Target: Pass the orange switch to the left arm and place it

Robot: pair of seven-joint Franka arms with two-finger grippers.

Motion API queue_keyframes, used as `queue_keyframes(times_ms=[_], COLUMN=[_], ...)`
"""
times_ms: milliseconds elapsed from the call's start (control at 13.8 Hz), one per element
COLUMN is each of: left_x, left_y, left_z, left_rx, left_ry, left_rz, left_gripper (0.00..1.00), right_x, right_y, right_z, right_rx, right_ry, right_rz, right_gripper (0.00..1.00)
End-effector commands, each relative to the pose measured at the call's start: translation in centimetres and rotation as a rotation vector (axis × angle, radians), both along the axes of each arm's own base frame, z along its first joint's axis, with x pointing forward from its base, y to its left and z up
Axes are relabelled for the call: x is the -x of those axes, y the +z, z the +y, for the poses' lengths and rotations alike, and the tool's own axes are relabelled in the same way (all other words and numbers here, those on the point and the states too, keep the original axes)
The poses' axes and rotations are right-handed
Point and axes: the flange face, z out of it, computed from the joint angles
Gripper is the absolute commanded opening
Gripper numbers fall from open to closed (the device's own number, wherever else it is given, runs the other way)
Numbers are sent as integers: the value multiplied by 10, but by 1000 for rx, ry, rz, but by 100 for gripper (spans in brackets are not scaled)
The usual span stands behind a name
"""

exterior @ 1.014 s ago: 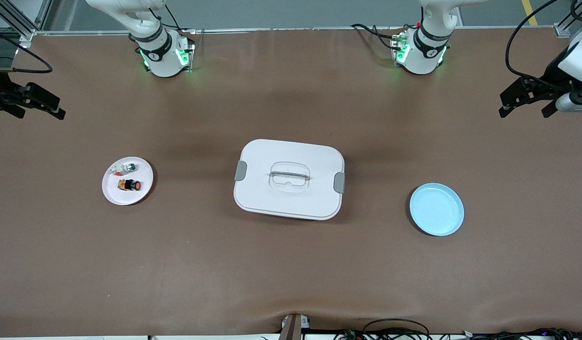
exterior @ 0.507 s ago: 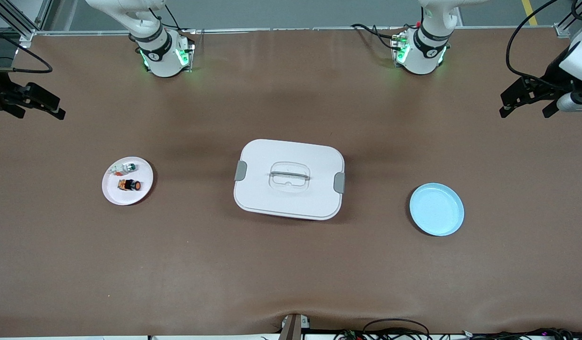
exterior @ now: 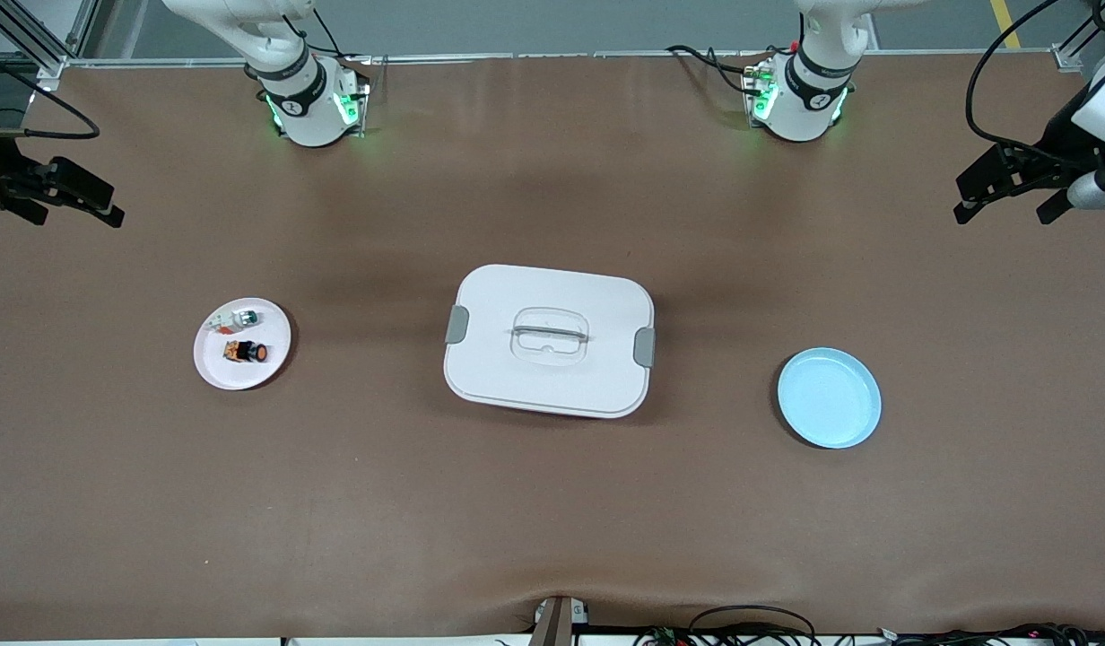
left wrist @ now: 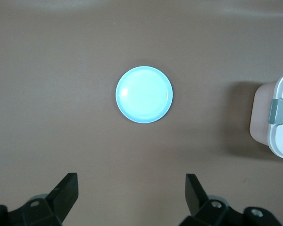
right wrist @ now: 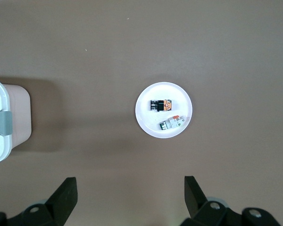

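Note:
The orange switch point(exterior: 247, 352) lies on a small white plate point(exterior: 219, 369) toward the right arm's end of the table; it also shows in the right wrist view point(right wrist: 161, 105). The white box point(exterior: 549, 341) stands mid-table, and its ends show in both wrist views point(left wrist: 279, 117) point(right wrist: 4, 121). My right gripper point(exterior: 77, 216) hangs open and empty, high over the table's edge at the right arm's end point(right wrist: 130, 183). My left gripper point(exterior: 1004, 213) hangs open and empty, high over the left arm's end point(left wrist: 132, 184).
A small white-and-green part point(exterior: 239, 318) shares the white plate with the switch point(right wrist: 172, 122). An empty light-blue plate point(exterior: 829, 397) lies toward the left arm's end, also in the left wrist view point(left wrist: 144, 94). Cables run along the table's near edge.
My left gripper has drifted slightly outward toward the left arm's end of the table. The right gripper and all objects have stayed put.

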Motion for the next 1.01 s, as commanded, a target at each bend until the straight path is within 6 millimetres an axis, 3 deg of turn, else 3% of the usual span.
queue_keyframes(times_ms=[0,579,942], left_x=[-5,-6,-7], left_y=[5,5,3], left_z=[-1,0,2], left_rx=[7,8,9], left_ry=[4,5,8], left_rz=[5,4,10], left_gripper=[100,100,100], right_x=[4,-18,-54], right_y=[6,-28,-97], right_z=[1,-2,-1], right_rx=[-1,-13,-9], right_ry=[-4,-7,2], right_rz=[-13,54,175], right_gripper=[100,100,100])
